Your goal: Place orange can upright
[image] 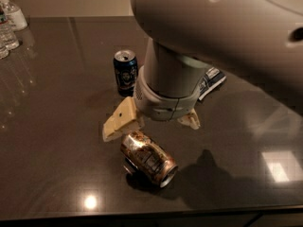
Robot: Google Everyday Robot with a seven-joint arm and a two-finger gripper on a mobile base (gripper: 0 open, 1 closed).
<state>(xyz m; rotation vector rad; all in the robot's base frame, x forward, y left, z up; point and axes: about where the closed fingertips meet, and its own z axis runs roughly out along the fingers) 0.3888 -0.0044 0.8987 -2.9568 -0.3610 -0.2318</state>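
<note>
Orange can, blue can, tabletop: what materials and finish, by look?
Orange can: thin metal, likely aluminium; glossy orange-bronze skin, bright glints, silver end.
Blue can: looks the same, dark printed gloss, silver lid.
Table: dark polished stone or laminate, unclear which; mirrors lights.
Gripper hovers open just above the lying orange can.

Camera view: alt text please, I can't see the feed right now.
An orange can lies on its side on a dark table, with the open tool right at its far end, not gripping it. A blue can stands upright farther back, and the arm fills the upper right.
</note>
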